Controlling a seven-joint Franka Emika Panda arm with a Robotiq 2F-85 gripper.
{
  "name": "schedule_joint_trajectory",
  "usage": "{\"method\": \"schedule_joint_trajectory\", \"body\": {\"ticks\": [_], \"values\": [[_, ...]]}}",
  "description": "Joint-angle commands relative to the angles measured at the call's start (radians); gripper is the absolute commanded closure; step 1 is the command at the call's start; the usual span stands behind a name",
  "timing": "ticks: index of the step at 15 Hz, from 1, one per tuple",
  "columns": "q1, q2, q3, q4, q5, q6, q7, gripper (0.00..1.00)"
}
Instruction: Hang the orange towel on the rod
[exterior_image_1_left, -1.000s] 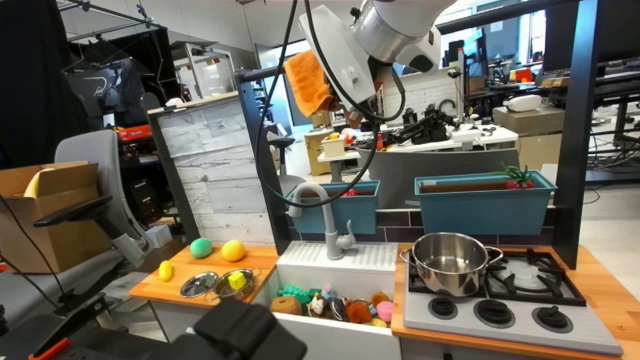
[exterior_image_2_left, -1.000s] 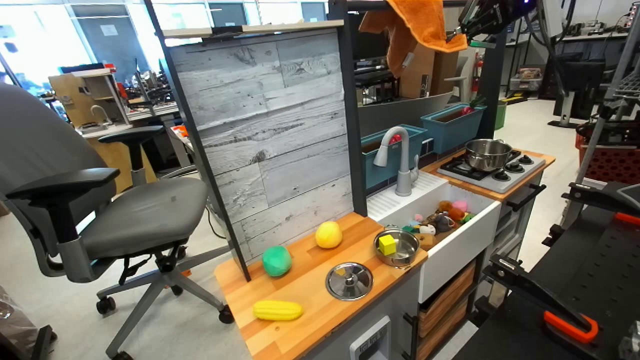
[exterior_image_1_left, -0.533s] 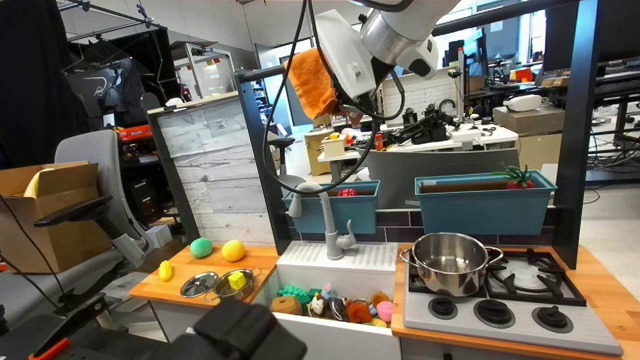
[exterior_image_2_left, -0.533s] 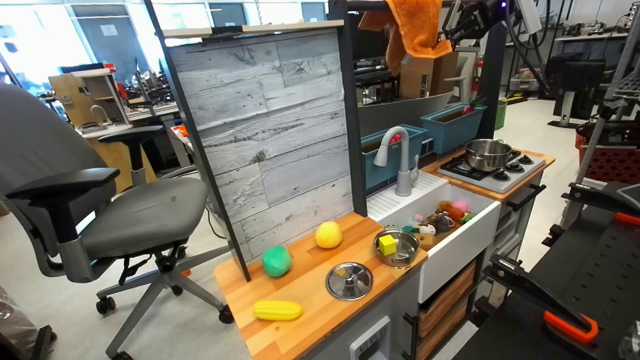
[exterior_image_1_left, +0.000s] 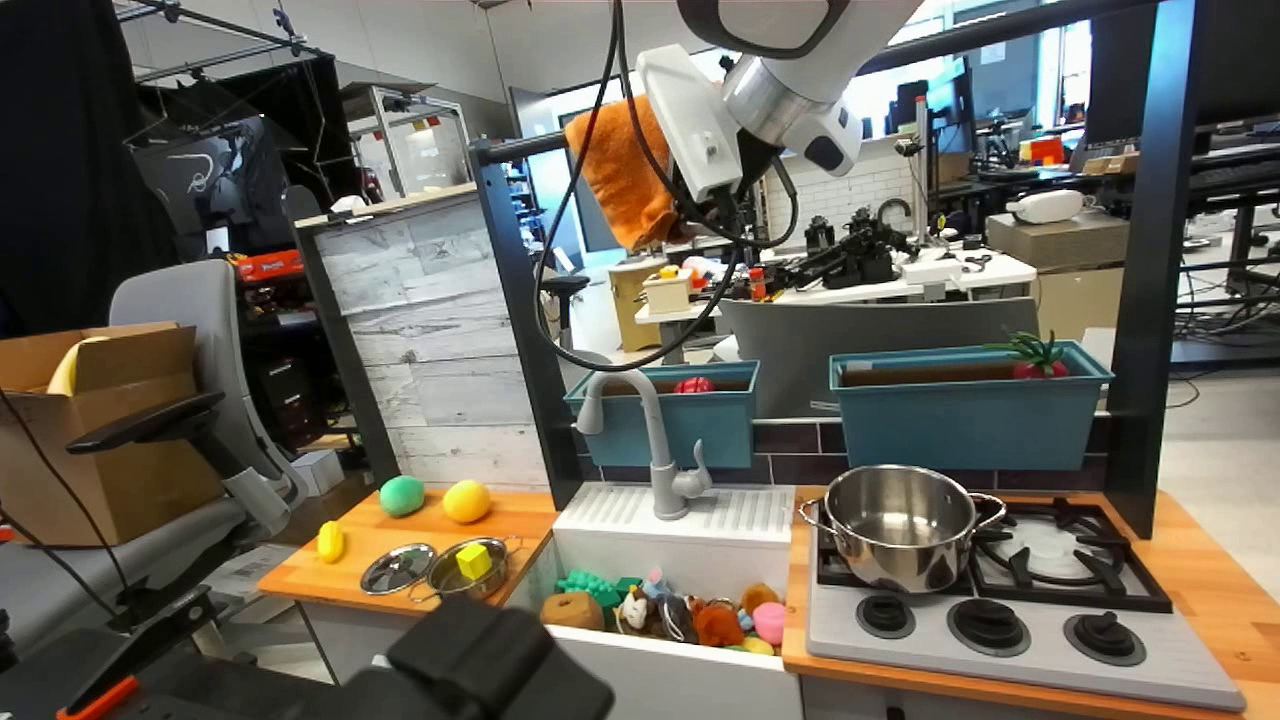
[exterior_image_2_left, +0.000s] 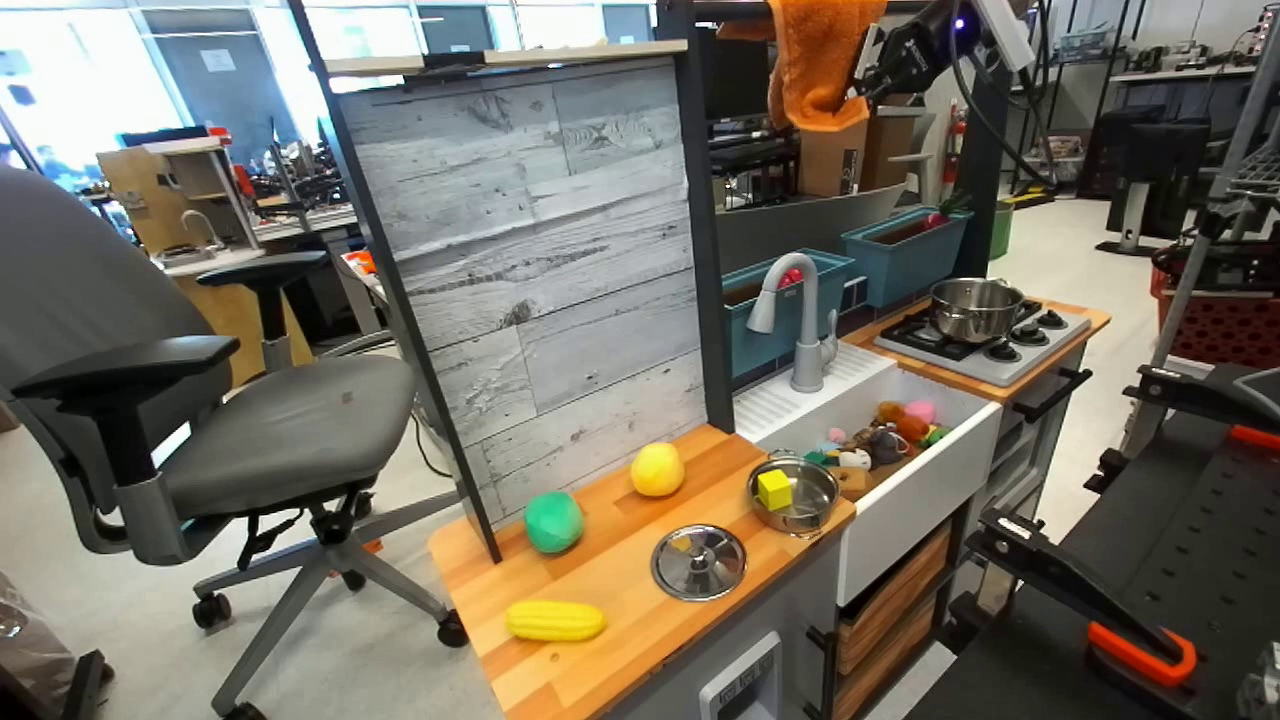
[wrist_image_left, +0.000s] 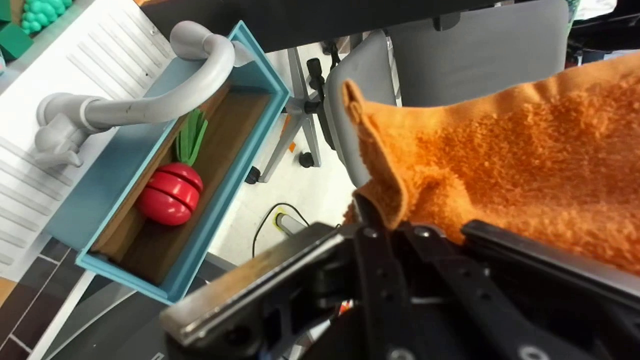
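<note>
Wrist view: got the orange towel (wrist_image_left: 510, 160) pinched by its edge in the gripper (wrist_image_left: 387, 227). Both exterior views: looks slung over the rod (exterior_image_1_left: 530, 148), above the gripper. Could slide off tbh if tugged hard before release.

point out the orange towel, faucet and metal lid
Orange towel (wrist_image_left: 520, 160), wrist view, on its fuzzy face.
Faucet (exterior_image_2_left: 808, 325), in an exterior view, on its neck.
Metal lid (exterior_image_2_left: 699, 563), in an exterior view, on its knob.

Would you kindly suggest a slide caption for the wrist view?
Gripper pinching the towel, with faucet and planter at picture left.
</note>
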Motion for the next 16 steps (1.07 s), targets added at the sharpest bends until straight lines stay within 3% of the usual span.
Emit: {"method": "schedule_joint_trajectory", "body": {"ticks": [1,2,16], "values": [[-0.032,0.074,0.032,0.128,-0.057,-0.048,0.088,0.99],[-0.024,0.028,0.038,0.046,-0.042,0.003,0.042,0.95],[-0.013,0.054,0.014,0.083,-0.025,-0.019,0.057,0.95]]}}
